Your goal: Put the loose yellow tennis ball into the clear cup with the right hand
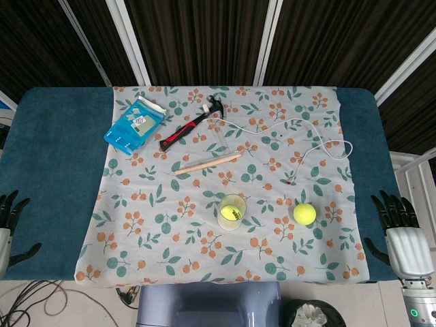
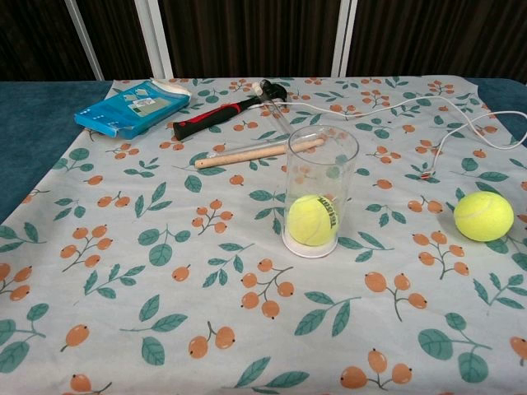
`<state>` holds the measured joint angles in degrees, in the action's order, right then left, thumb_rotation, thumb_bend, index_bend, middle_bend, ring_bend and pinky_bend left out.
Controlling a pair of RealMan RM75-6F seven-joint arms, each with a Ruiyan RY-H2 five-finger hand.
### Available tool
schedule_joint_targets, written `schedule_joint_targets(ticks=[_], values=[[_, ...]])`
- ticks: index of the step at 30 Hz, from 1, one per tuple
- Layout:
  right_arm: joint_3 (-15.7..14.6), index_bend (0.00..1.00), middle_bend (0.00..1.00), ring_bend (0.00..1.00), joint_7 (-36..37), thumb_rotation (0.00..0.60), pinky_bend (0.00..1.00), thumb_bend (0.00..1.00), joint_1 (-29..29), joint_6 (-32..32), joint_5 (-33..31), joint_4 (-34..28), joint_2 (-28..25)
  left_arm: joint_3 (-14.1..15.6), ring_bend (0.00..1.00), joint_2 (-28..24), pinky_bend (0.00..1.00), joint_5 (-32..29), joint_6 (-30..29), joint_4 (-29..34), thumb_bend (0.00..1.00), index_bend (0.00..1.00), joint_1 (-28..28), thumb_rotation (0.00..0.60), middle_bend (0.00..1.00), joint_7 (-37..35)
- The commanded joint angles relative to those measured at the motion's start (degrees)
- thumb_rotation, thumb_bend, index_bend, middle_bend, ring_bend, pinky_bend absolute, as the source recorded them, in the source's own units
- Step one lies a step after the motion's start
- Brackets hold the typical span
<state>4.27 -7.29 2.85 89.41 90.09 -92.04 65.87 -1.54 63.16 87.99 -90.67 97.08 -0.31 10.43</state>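
Observation:
A loose yellow tennis ball (image 1: pixel 304 213) (image 2: pixel 483 216) lies on the floral cloth, to the right of the clear cup (image 1: pixel 232 211) (image 2: pixel 320 191). The cup stands upright with another yellow tennis ball (image 2: pixel 313 220) inside it. My right hand (image 1: pixel 402 228) is at the table's right edge, fingers spread and empty, well right of the loose ball. At the left edge my left hand (image 1: pixel 8 221) is spread too, holding nothing. Neither hand shows in the chest view.
On the far half of the cloth lie a red-and-black hammer (image 1: pixel 191 125) (image 2: pixel 226 109), a wooden stick (image 1: pixel 207 162) (image 2: pixel 259 152), a blue packet (image 1: pixel 134 125) (image 2: pixel 132 108) and a white cable (image 1: pixel 310 136) (image 2: pixel 461 119). Blue table (image 1: pixel 48 143) shows beside the cloth.

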Motion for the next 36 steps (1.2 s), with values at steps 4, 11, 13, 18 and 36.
schedule_joint_targets(ticks=[4, 11, 13, 18, 36], values=[[0.19, 0.03, 0.03, 0.01, -0.27, 0.600, 0.05, 0.34, -0.13, 0.19, -0.49, -0.17, 0.01, -0.09, 0.00, -0.04, 0.00, -0.11, -0.15, 0.01, 0.02, 0.14, 0.07, 0.600, 0.00, -0.07], [0.61, 0.00, 0.02, 0.00, -0.65, 0.600, 0.06, 0.34, -0.82, 0.69, -2.20, -1.84, -0.47, 0.11, 0.00, -0.10, 0.00, 0.22, -0.39, 0.31, 0.02, 0.14, 0.24, 0.600, 0.00, -0.05], [0.82, 0.00, 0.02, 0.00, -0.33, 0.600, 0.06, 0.34, -1.08, 0.83, -2.93, -2.42, -0.72, 0.09, 0.00, -0.17, 0.00, 0.36, -0.71, 0.32, 0.02, 0.14, 0.36, 0.600, 0.00, -0.40], [0.91, 0.00, 0.01, 0.00, 0.83, 0.600, 0.05, 0.34, -1.19, -0.02, -4.24, -3.36, -1.55, 0.20, 0.00, -0.49, 0.00, 0.61, -0.80, 0.21, 0.02, 0.14, 0.44, 0.600, 0.00, -1.01], [0.99, 0.00, 0.01, 0.00, 4.66, 0.600, 0.05, 0.33, 3.45, -10.18, -6.34, -4.94, -5.96, 0.36, 0.00, -0.30, 0.00, 0.72, -0.07, 0.08, 0.02, 0.14, 0.13, 0.600, 0.00, -0.07]])
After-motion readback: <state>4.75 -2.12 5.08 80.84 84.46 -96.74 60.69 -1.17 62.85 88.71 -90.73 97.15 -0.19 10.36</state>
